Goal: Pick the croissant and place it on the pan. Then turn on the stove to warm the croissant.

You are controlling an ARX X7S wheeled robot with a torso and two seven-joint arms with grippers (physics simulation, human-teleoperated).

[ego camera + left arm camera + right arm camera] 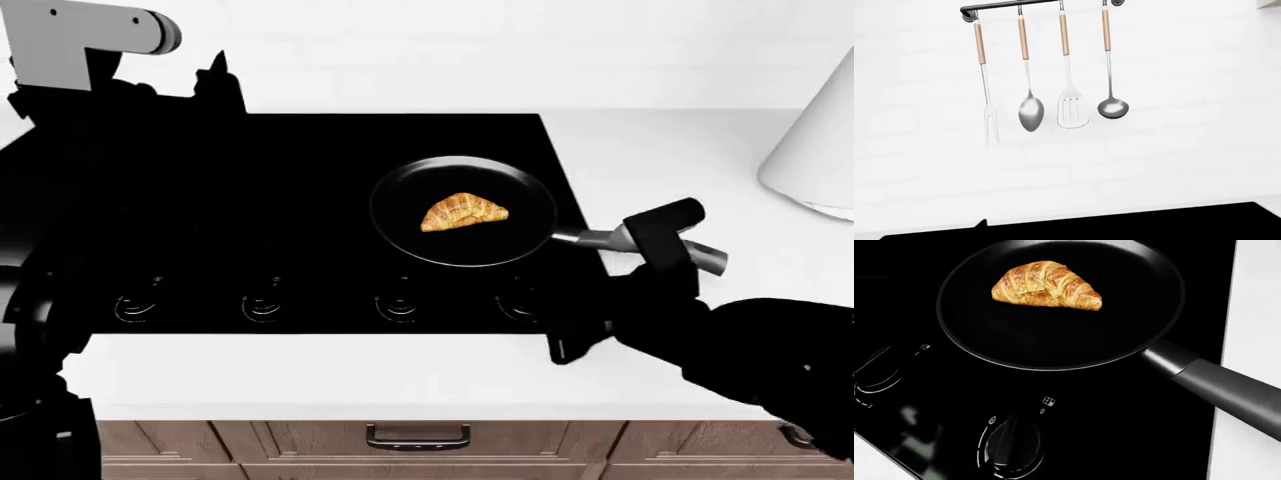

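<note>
The croissant (463, 212) (1046, 285) lies flat inside the black pan (461, 250) (1054, 345), a little toward its far side. The pan sits on the stove (294, 180) at its right end, its grey handle (601, 238) (1227, 390) reaching out over the white counter. A row of dials runs along the stove's front edge. My right gripper (567, 340) hangs at the front right corner, above the rightmost dial (521, 300) (1011, 445); its black fingers blend into the glass. My left gripper (214, 80) is raised by the stove's back left, facing the wall.
On the wall a rail (1041, 5) carries a fork (989, 120), spoon (1031, 112), slotted turner (1073, 112) and ladle (1112, 107). A white curved object (814, 150) stands at the counter's back right. Wooden drawers (418, 436) lie below the front edge.
</note>
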